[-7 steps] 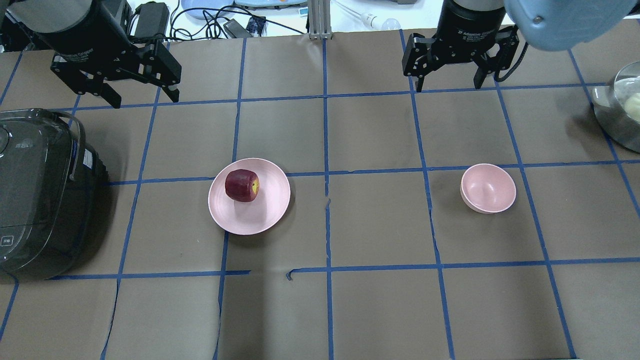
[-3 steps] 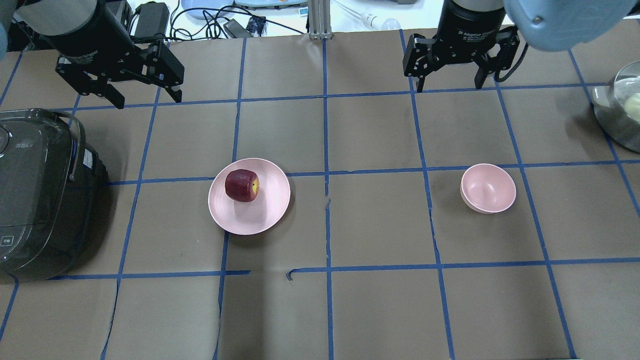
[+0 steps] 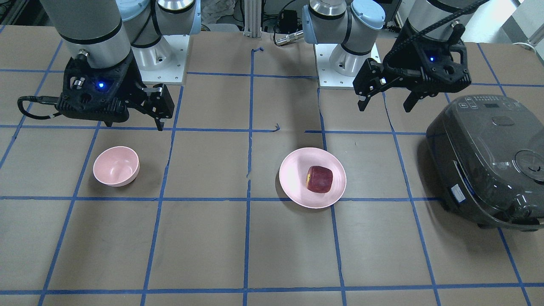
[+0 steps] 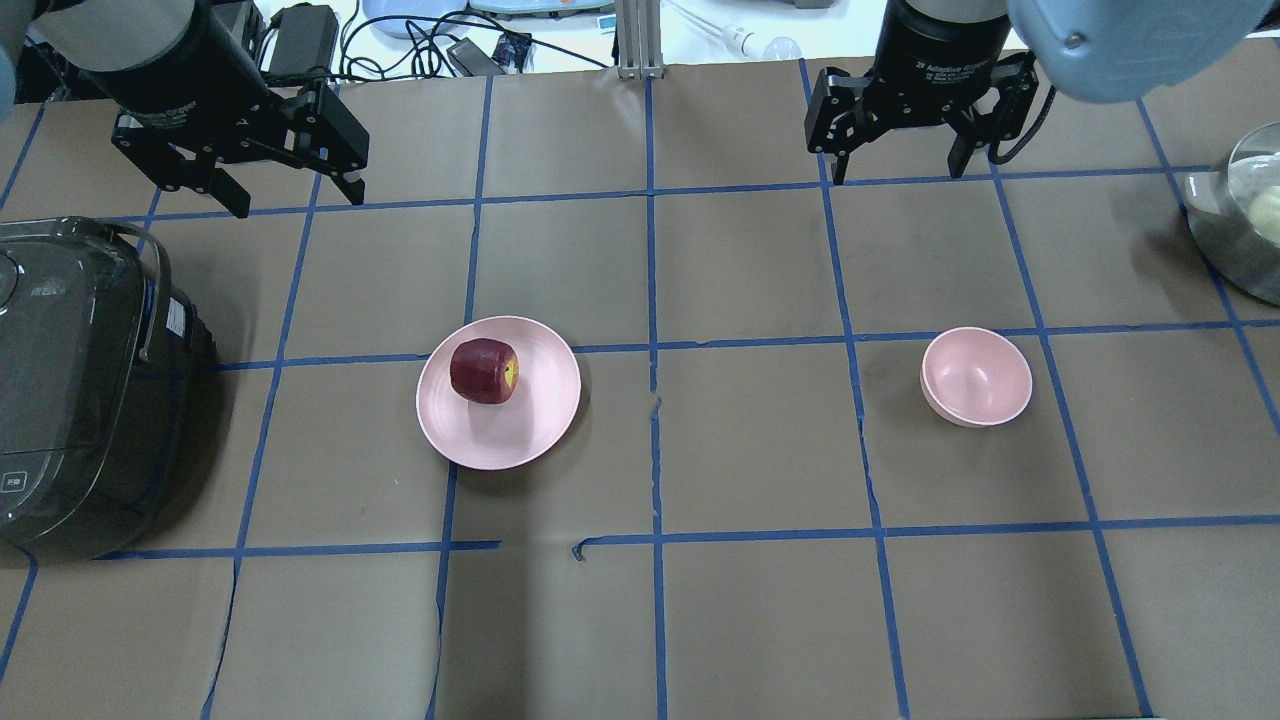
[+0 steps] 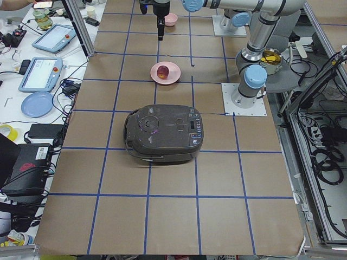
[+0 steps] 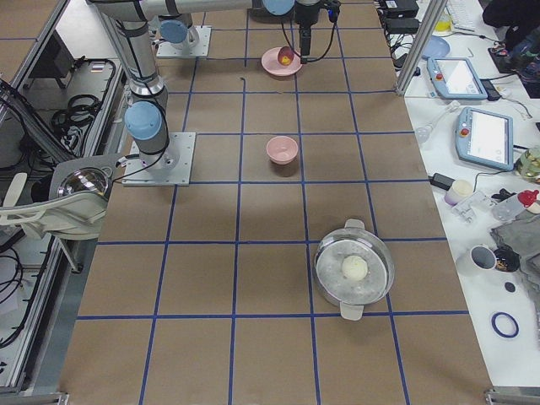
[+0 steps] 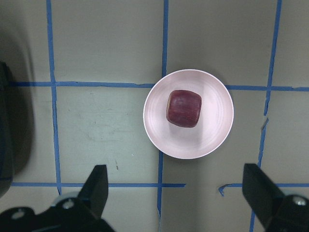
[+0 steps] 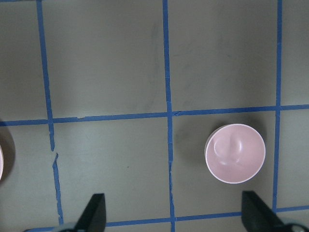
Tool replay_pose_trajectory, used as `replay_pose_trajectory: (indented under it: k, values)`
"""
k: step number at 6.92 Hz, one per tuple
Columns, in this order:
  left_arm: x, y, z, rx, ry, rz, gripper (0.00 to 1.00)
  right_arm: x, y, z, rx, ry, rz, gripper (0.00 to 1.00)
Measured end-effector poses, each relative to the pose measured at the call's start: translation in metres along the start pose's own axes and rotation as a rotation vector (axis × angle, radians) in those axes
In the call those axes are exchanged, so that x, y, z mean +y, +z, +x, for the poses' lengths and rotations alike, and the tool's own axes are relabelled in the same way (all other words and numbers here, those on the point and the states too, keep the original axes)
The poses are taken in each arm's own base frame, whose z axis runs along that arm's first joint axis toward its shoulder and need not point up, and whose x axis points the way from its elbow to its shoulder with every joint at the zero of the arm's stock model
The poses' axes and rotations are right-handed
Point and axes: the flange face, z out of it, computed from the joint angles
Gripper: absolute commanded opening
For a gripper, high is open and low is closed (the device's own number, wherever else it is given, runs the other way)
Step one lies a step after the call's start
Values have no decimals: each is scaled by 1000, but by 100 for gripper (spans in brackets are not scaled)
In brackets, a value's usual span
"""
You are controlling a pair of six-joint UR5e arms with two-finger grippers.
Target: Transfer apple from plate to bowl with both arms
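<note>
One brown paper-covered worktop (image 4: 760,440) with a blue tape grid carries everything. A bulky dark grey lidded cooker (image 4: 70,390) sits at its left end, so the black two-finger left pincer (image 4: 292,200), hanging high at the far side with fingers spread wide and empty, should swing clear of it on what I judge is the first reach. The black right pincer (image 4: 895,172), likewise spread and empty, can wait. The wide pale pink plate (image 4: 530,430) lies well apart from the small deep pink bowl (image 4: 978,378). The small dark red apple (image 4: 484,370) rests off-centre on the plate: straddle it squarely, descend straight, close gently
</note>
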Motion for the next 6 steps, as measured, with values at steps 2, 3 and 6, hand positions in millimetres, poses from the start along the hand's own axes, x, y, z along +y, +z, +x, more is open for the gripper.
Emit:
replay_pose_trajectory:
  k: [2,3,6]
  values:
    - [-2,3,0,-1,0,-5,100,0,0,1,2,0,1,100]
    - [-3,5,0,0,1,-8,100,0,0,1,5,0,1,100]
    - [-4,5,-2,-21,20,-6,100,-1,-1,1,6,0,2,100]
